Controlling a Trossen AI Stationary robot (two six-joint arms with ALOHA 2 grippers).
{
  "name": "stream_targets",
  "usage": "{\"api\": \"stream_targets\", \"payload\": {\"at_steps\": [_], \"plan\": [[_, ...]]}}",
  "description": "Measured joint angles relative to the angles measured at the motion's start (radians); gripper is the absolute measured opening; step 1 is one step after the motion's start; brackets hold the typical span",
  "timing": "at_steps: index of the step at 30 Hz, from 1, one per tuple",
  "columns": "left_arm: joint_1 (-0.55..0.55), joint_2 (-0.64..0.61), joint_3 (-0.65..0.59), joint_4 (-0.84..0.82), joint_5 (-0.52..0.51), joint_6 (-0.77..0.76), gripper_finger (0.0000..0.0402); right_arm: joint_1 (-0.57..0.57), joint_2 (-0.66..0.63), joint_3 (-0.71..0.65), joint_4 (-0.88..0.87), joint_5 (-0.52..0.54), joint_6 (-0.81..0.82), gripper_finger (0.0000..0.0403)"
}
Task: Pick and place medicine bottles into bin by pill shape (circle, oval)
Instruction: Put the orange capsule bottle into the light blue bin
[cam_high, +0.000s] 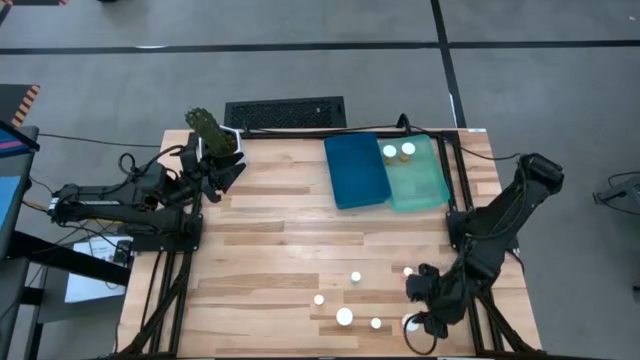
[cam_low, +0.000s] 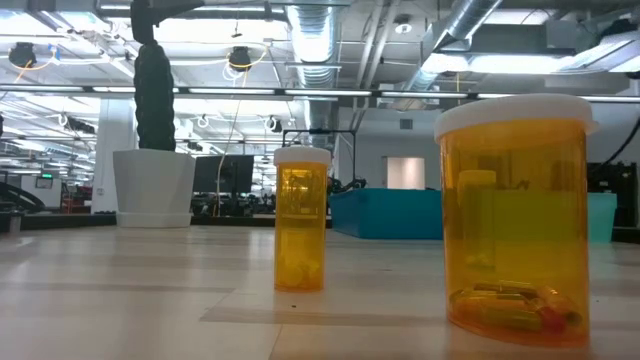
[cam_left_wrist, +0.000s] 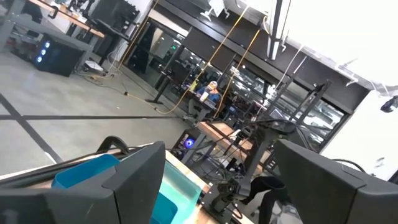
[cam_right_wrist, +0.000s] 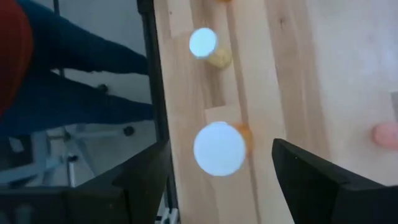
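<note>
— Where is the right gripper (cam_high: 418, 305) now?

— I have it low over the near right corner of the tabletop (cam_high: 280, 230), jaws spread wide and holding nothing. In its wrist view a white-capped bottle (cam_right_wrist: 219, 148) stands directly below, between the two fingers (cam_right_wrist: 146, 177) (amber just peeks out beside the cap). A second, smaller bottle (cam_right_wrist: 205, 45) stands farther along the same plank.

— And the other medicine bottles (cam_high: 344, 317)?

— From above I count a loose scatter of white caps near the front edge, left of that gripper. Two more bottles (cam_high: 398, 152) already stand in the pale green bin (cam_high: 425, 185); the blue bin (cam_high: 355, 170) lies touching it. The level camera shows a wide amber bottle (cam_low: 515, 220) with pills at its bottom and a narrower one (cam_low: 301, 218) behind; the pills in the wide one look elongated.

— Left arm?

— The left gripper (cam_high: 222, 170) waits at the far left corner beside a potted plant (cam_high: 212, 130), jaws wide and empty, its camera looking out into the room.
</note>
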Motion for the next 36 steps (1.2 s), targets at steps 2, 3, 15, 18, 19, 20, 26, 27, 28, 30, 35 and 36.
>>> {"api": "stream_targets", "payload": {"at_steps": [2,3,15,18,19,20,26,27,28,30,35,36], "plan": [[0.000,0.000,0.000,0.000,0.000,-0.001,0.0297,0.010,0.035,0.020,-0.005,0.000,-0.031,0.0292],[0.000,0.000,0.000,0.000,0.000,-0.001,0.0297,0.014,0.054,0.030,0.001,0.000,-0.046,0.0292],[0.000,0.000,0.000,-0.006,-0.001,-0.020,0.0297,0.042,0.215,0.069,-0.052,-0.004,-0.071,0.0292],[0.000,0.000,0.000,-0.006,-0.001,-0.026,0.0297,0.041,0.231,0.069,-0.044,-0.002,-0.070,0.0292],[0.000,0.000,0.000,-0.006,-0.001,-0.028,0.0297,0.041,0.235,0.069,-0.043,0.001,-0.070,0.0292],[0.000,0.000,0.000,-0.006,0.000,-0.028,0.0297,0.041,0.238,0.069,-0.041,0.001,-0.070,0.0292],[0.000,0.000,0.000,-0.020,0.000,-0.030,0.0297,0.043,0.239,0.069,-0.007,0.000,-0.089,0.0292],[0.000,0.000,0.000,-0.024,0.000,-0.033,0.0297,0.047,0.239,0.069,-0.002,0.000,-0.090,0.0292],[0.000,0.000,0.000,-0.027,0.000,-0.033,0.0297,0.050,0.239,0.069,0.002,0.000,-0.090,0.0292],[0.000,0.000,0.000,-0.028,0.002,-0.033,0.0297,0.055,0.242,0.069,-0.003,0.001,-0.091,0.0292],[0.000,0.000,0.000,-0.028,0.002,-0.033,0.0297,0.063,0.279,0.069,0.009,-0.004,-0.092,0.0292],[0.000,0.000,0.000,-0.028,0.002,-0.033,0.0297,0.063,0.291,0.069,0.016,-0.008,-0.092,0.0292]]}}
